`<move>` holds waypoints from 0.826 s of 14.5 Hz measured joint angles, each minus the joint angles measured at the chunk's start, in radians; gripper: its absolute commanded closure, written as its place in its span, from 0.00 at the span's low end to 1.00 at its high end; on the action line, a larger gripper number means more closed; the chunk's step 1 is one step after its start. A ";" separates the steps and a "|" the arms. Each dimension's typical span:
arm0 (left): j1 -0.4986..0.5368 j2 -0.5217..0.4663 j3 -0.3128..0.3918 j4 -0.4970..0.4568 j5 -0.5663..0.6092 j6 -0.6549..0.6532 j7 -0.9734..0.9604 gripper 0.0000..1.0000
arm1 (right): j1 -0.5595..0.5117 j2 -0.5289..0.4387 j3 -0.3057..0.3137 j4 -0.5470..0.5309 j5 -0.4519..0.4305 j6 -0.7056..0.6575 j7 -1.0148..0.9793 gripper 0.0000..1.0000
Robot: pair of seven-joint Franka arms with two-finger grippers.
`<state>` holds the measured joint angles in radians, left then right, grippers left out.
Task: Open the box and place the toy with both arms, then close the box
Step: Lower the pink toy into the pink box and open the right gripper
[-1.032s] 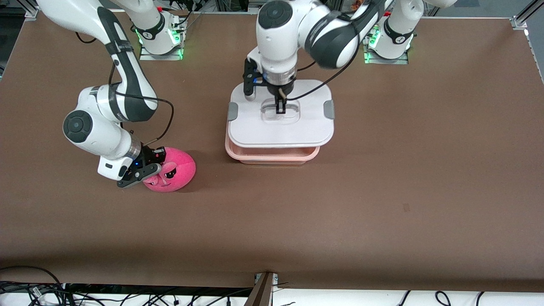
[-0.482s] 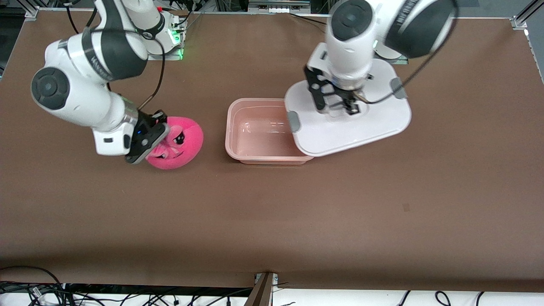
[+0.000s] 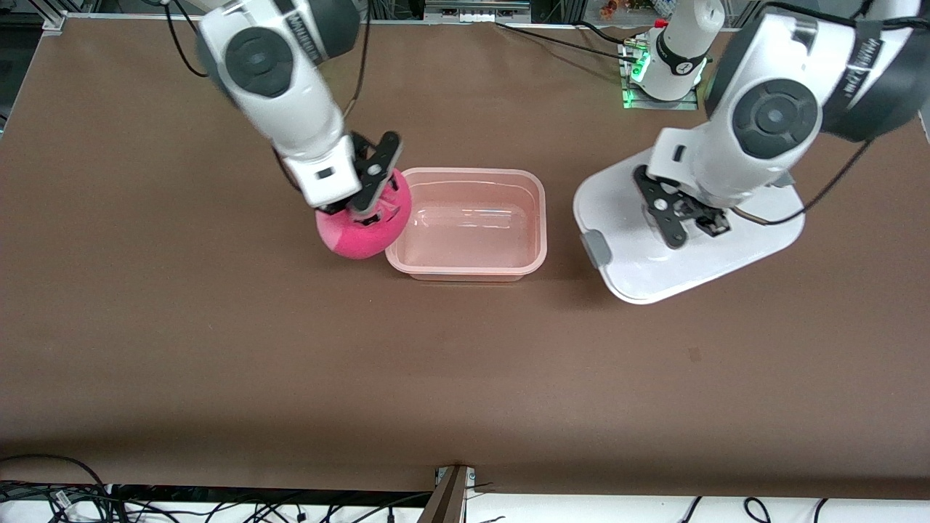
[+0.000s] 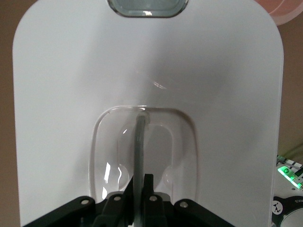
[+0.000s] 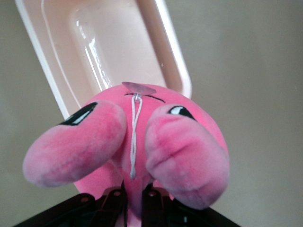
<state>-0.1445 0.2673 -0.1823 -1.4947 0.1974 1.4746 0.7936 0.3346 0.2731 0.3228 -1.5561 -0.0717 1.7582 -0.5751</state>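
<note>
toy (image 3: pixel 361 231) in the air, folks, hot pink and dangling from the right gripper (image 3: pixel 372 195), fingers pinched shut on a bit of plush at its top, carried just at the rim of the box base (image 3: pixel 538 190) at the right arm's end of it, not yet over the cavity. the base sits open and empty in the middle of the table (image 3: pixel 218 363). over toward the left arm's end, the left gripper (image 3: pixel 690 218) has its fingers closed tight on the thin clear handle (image 4: pixel 140 142) in the recess of the white lid (image 3: pixel 639 276), and the lid hangs tilted, well clear of the base. what could spoil this? that grip on the plush looks like a small pinch, so a quick swing might let the ball slip out early and bounce off the rim. drop it too low on the way across and its belly could catch the rim and shove the light base along the table. the lid, held by a slim handle, could swing or twist, making the re-seating crooked. room, though, is generous: the cavity looks wider than the toy, bare table lies all round the base, and the two arms are well apart with nothing between them but open space
</note>
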 measured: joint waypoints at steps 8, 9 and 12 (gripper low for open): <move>0.125 0.062 0.000 0.000 0.000 0.089 0.094 1.00 | 0.138 0.096 0.003 0.000 -0.138 0.010 0.000 1.00; 0.126 0.065 -0.001 0.000 0.000 0.095 0.094 1.00 | 0.142 0.107 0.002 0.000 -0.149 0.016 -0.001 1.00; 0.130 0.071 -0.001 0.000 0.000 0.102 0.094 1.00 | 0.172 0.139 0.003 0.007 -0.166 0.036 0.009 0.27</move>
<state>-0.0141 0.3380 -0.1833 -1.4947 0.1977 1.5764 0.8875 0.5069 0.4120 0.3253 -1.5486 -0.2377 1.7941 -0.5666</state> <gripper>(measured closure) 0.934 0.899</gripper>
